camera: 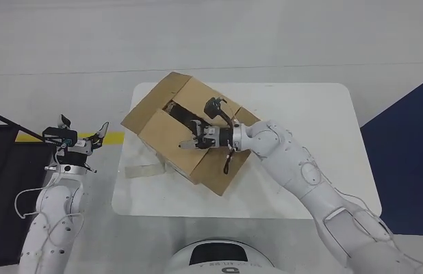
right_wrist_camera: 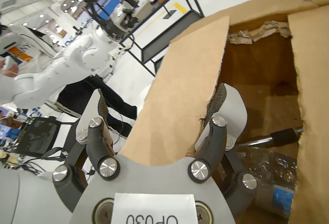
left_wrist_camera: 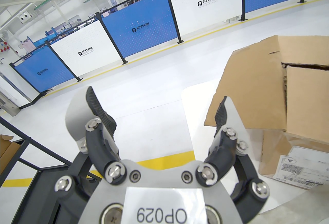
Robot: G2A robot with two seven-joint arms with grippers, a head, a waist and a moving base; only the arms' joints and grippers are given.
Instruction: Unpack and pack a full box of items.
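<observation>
cardboard box (camera: 172,130) is seen on the white desk (camera: 300,137), turned at an angle, flaps only partly spread. the right gripper (right_wrist_camera: 160,90) is held over the opening, fingers spread wide with one flap (right_wrist_camera: 180,68) lying between them, not pinched. the left gripper (camera: 83,125) is parked off the desk's side, well apart from the box, fingers spread and nothing held.

step judged: flap being cleared so the contents can be reached; unpacking looks barely begun, items are in the box. to do it well, the flap should be clamped near its free edge and folded outward past the box wall, not pulled upward, as the box could be dragged or tipped. the torn flap edge near the fingers may rip further if tugged hard. the opposite flap also needs folding back before anything is lifted.

inside the box: crumpled brown paper (right_wrist_camera: 257,32) is packed against the far wall; a black-handled tool (right_wrist_camera: 284,136) with a metal shaft lies across the bottom; clear plastic wrapping (right_wrist_camera: 270,160) is seen beside it, and a blue-labelled item (right_wrist_camera: 280,196) nearer the gripper. what is wrapped cannot be told.
</observation>
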